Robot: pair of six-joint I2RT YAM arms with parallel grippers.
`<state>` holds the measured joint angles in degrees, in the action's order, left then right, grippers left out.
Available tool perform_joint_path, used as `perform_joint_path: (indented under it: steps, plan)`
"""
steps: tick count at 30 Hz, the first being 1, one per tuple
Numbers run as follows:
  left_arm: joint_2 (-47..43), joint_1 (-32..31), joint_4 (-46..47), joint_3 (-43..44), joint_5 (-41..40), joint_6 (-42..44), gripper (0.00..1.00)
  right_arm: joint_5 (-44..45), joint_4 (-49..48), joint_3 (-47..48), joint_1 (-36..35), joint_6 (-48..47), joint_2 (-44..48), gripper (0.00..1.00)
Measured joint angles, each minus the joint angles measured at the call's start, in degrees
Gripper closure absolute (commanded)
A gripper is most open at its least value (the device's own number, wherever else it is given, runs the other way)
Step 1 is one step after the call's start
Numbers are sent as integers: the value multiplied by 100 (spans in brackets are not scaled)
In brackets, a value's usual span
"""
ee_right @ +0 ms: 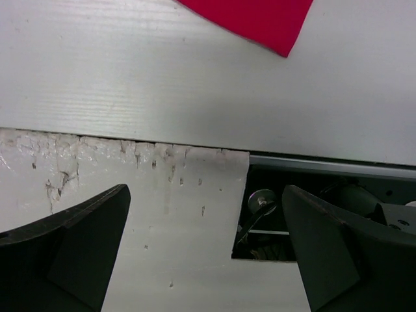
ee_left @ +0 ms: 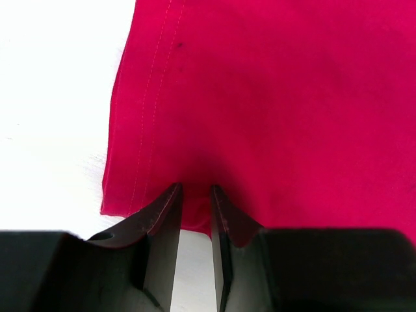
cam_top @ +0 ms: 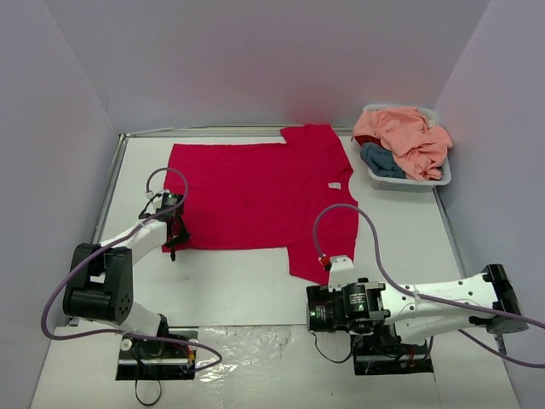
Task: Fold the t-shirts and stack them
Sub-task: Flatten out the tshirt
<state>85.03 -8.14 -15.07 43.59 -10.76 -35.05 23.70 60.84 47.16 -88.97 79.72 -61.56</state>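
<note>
The red t-shirt lies spread flat across the table's far middle. At its near-left hem corner the left gripper points down from a forward-reaching arm, jaws narrow and parted over the hem. The right arm lies folded low along the near edge, its gripper gaping wide, holding nothing. Peach-pink and teal t-shirts fill the basket at the far right corner.

Left hand narrowed, arm extended; right hand gaping, arm folded low.
</note>
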Motion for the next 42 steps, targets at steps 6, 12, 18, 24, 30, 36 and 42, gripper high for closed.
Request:
perform_joint_path:
  steps: [6, 12, 18, 24, 30, 36, 42]
  plan:
    - [0, -9, 2, 0, 4, 9, 77, -221, 188, 0, -798, 579, -74, 0]
    - [-2, -15, 2, 0, 4, 15, 77, -400, 282, 31, -1475, 1091, -267, 0]
    - [-4, -46, 2, 0, 2, 15, 77, -533, 275, 188, -2015, 1480, -675, 0]
    - [-7, -55, 0, 0, 2, 15, 77, -708, 280, 190, -2736, 2083, -721, 0]
    - [-7, -79, 0, 0, 2, 17, 77, -428, 260, 365, -2857, 2398, -822, 0]
    - [-7, -92, 0, 0, 2, 17, 77, 317, 238, 435, -2780, 2811, -623, 0]
    - [-7, -116, 2, 0, 2, 17, 77, 782, 168, 48, -2531, 3088, 35, 1]
